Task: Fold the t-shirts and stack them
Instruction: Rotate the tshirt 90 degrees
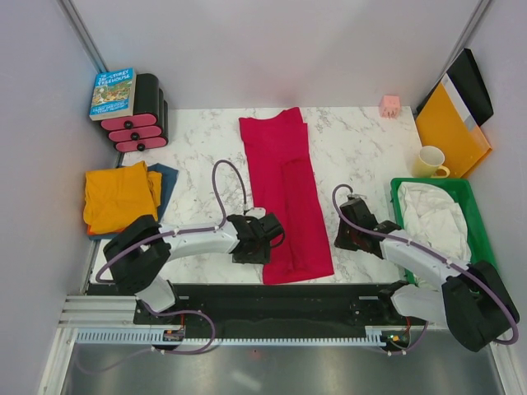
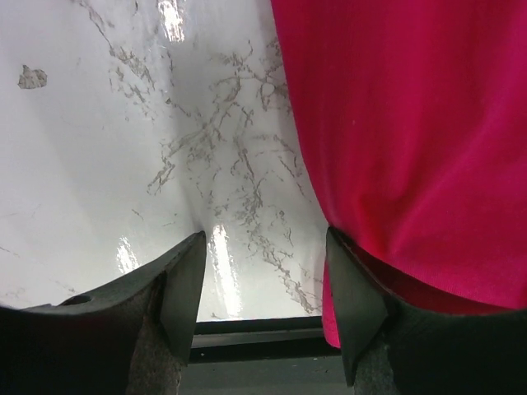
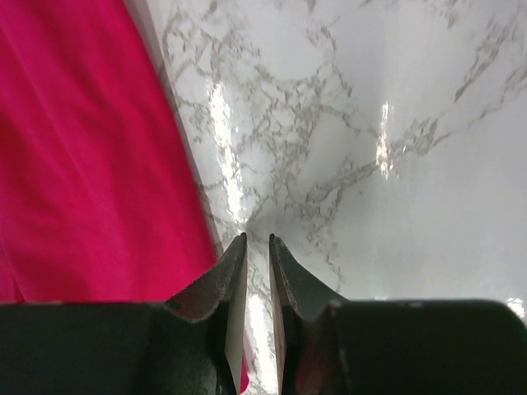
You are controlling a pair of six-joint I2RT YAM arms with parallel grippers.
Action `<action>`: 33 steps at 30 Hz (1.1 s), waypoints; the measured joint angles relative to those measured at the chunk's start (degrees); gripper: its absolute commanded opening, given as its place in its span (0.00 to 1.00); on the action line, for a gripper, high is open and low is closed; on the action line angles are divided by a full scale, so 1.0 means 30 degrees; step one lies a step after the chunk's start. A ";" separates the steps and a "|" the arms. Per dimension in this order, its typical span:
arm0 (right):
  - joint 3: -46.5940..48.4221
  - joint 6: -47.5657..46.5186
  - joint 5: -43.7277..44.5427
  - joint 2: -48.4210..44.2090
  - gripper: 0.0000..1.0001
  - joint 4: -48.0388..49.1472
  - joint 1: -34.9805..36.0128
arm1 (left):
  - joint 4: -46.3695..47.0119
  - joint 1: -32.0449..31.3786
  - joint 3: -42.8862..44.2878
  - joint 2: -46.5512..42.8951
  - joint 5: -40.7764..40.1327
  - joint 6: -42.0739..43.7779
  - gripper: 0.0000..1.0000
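Note:
The crimson red t-shirt (image 1: 288, 193) lies in the middle of the table, folded lengthwise into a long strip. The orange t-shirt (image 1: 119, 197) lies folded at the left, on top of the dark blue t-shirt (image 1: 167, 183), of which only an edge shows. My left gripper (image 1: 262, 239) is open at the red shirt's left edge near its near end; in the left wrist view (image 2: 263, 280) its right finger (image 2: 356, 304) sits at the red fabric (image 2: 412, 132), which lies beneath and beside it. My right gripper (image 1: 350, 234) is shut and empty on bare marble just right of the red shirt (image 3: 82, 164); its tips (image 3: 257, 240) hold nothing.
A green bin (image 1: 473, 206) with white cloth stands at the right. A yellow mug (image 1: 430, 161), an orange-yellow folder (image 1: 451, 123) and a pink cube (image 1: 389, 104) are at the back right. A black-and-pink rack (image 1: 140, 123) with a book (image 1: 113, 92) is at the back left.

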 measured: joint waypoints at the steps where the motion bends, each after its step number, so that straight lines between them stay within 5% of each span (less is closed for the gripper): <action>1: -0.0168 0.0102 -0.0124 -0.0124 0.24 -0.0066 0.0022 | 0.0182 -0.0007 -0.0189 -0.0197 -0.0044 -0.0015 0.67; 11: -0.1086 0.2310 -0.1093 -0.0444 0.25 0.1217 0.2703 | -0.0386 -0.0313 -0.1814 -0.2171 -0.0787 -0.1443 0.70; 21: 0.0197 0.3854 0.2025 -0.0991 0.33 -0.0765 0.4641 | -0.2805 -0.0328 -0.2856 -0.8961 -0.3432 -0.2113 0.72; 27: 0.5362 0.1800 0.5282 -0.1639 0.30 -0.2499 0.4575 | -0.3155 -0.0328 -0.2805 -1.2597 -0.4401 -0.1217 0.71; 33: 0.6084 -0.1071 0.7213 -0.2535 0.30 -0.2331 0.5544 | -0.1960 -0.0335 -0.4619 -1.6458 -0.4473 -0.0459 0.71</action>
